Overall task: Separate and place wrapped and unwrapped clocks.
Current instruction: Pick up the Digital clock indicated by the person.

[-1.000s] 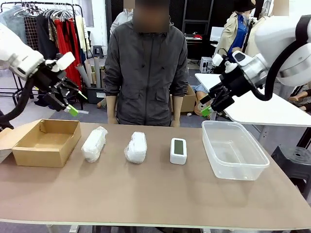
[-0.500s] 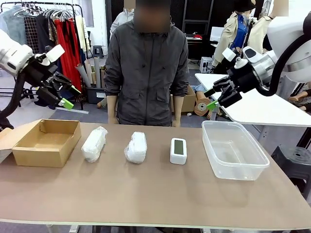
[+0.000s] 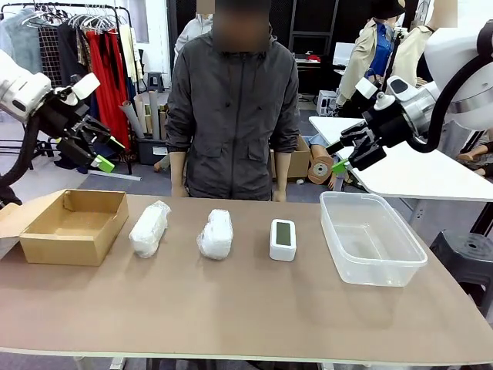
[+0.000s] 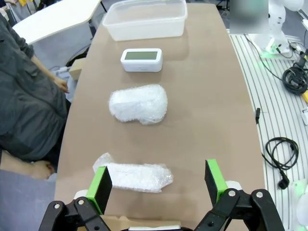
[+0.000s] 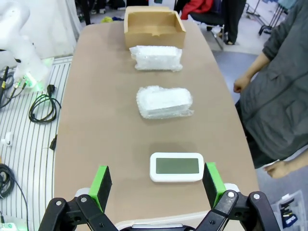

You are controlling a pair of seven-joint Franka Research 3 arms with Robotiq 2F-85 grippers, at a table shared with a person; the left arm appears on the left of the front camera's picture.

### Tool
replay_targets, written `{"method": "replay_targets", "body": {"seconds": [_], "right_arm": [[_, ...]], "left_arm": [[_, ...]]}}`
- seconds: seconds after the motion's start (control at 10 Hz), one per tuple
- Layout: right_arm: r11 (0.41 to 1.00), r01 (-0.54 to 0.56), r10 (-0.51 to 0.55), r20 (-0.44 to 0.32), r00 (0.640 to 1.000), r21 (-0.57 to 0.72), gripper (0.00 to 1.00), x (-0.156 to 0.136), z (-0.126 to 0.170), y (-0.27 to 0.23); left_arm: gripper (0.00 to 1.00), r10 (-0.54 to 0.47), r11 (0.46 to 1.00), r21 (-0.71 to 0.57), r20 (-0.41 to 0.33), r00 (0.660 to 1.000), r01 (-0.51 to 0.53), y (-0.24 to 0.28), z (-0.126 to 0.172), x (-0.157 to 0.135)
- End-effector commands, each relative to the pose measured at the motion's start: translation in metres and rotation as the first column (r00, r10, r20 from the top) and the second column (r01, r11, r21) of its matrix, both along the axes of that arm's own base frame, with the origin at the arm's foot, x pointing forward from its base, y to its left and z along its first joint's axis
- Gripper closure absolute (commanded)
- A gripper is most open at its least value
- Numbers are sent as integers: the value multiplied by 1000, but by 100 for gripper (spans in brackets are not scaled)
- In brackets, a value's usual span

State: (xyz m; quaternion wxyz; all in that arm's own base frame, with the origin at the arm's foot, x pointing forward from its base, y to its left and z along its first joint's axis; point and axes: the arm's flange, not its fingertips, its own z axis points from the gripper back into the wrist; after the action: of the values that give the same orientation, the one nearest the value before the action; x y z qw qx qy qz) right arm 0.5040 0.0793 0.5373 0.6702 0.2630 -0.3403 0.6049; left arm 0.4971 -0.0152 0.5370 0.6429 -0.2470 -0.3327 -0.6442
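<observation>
Two wrapped clocks lie in a row on the brown table: one bundle [image 3: 149,229] [image 4: 137,176] [image 5: 156,57] nearer the cardboard box, the other [image 3: 216,233] [image 4: 139,103] [image 5: 164,101] in the middle. The unwrapped white clock [image 3: 283,239] [image 4: 141,59] [image 5: 176,166], with a grey-green screen, lies beside the clear tub. My left gripper [image 3: 104,153] [image 4: 158,183] hangs open high above the table's left end, empty. High over the right end, my right gripper [image 3: 336,156] [image 5: 157,184] is open too, holding nothing.
An open cardboard box [image 3: 73,225] [image 5: 154,24] stands at the table's left end, and a clear plastic tub [image 3: 371,237] [image 4: 146,18] at the right. A person in a grey jacket [image 3: 231,108] stands at the far edge, hands down. Cables [image 4: 280,151] lie on the ribbed metal platform beside the table.
Both arms have risen and drawn outward, the left toward the left, the right up and to the right. Both grippers stayed open. Nothing on the table moved.
</observation>
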Motion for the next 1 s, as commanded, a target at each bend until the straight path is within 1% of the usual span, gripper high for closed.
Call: {"method": "replay_targets", "body": {"seconds": [0.0, 0.2, 0.3, 0.9], "right_arm": [[1000, -17, 17, 4, 1000, 25, 0, 5, 4, 0], [1000, 9, -8, -38, 999, 17, 0, 6, -2, 3], [1000, -2, 2, -5, 1000, -1, 0, 1, -2, 1], [1000, -2, 2, -5, 1000, -1, 0, 1, -2, 1]], "left_arm": [[0, -5, 1000, -11, 15, 1000, 5, 0, 3, 1], [0, 19, 1000, 13, 17, 1000, -20, -1, 0, -1], [0, 3, 1000, 2, 4, 1000, -3, 0, 1, 1], [0, 3, 1000, 2, 4, 1000, -3, 0, 1, 1]]}}
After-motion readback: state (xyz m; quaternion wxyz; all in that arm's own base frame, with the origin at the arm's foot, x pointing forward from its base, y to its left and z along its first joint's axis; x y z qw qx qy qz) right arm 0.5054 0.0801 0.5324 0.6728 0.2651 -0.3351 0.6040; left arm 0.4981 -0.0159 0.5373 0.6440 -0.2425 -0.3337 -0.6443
